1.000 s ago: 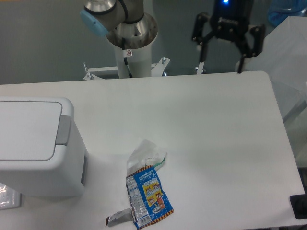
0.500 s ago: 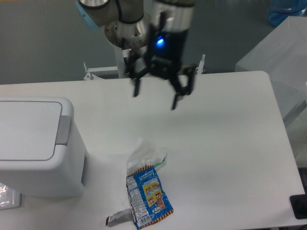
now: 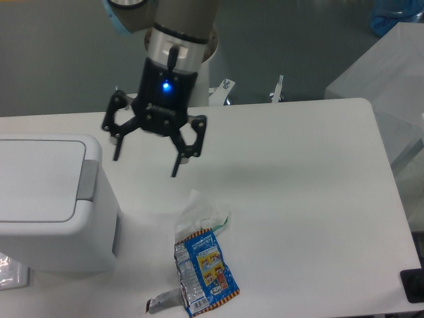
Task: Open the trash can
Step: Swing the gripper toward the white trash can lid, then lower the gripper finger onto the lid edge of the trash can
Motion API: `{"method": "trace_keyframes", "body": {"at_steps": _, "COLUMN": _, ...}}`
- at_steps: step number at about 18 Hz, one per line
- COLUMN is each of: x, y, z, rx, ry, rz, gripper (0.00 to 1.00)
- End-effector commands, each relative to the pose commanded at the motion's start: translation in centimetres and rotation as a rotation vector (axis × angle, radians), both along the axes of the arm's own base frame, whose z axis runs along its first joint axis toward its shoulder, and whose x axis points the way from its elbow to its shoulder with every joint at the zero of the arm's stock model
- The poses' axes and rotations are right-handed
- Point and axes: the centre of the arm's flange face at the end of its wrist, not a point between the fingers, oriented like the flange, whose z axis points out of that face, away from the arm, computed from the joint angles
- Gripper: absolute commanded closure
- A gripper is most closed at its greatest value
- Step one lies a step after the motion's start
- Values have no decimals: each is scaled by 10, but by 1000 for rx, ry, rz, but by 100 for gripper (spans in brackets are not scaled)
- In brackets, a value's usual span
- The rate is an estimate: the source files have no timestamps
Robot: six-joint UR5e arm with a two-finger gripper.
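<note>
The black two-finger gripper [image 3: 147,159] hangs above the white desk [image 3: 298,199], jaws spread wide and gripping nothing. The large white boxy plastic trash can [image 3: 50,205] sits at the desk's left edge, flat lid closed, grey push tab [image 3: 87,180] facing the gripper. A crumpled blue snack wrapper [image 3: 204,268] lies nearby.

Blue snack wrapper [image 3: 204,270] flat on the white table [image 3: 305,199], torn silver end toward the near edge. Crumpled clear plastic [image 3: 202,212] touching its far end. Small black object [image 3: 413,285] at the table's near right corner.
</note>
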Motion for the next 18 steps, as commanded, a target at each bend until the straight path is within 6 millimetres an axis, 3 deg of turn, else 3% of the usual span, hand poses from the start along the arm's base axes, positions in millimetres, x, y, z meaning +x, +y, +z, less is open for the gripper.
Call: {"method": "trace_keyframes", "body": {"at_steps": 18, "x": 7, "y": 6, "z": -34, "rx": -53, "ry": -62, "rz": 12, "gripper": 0}}
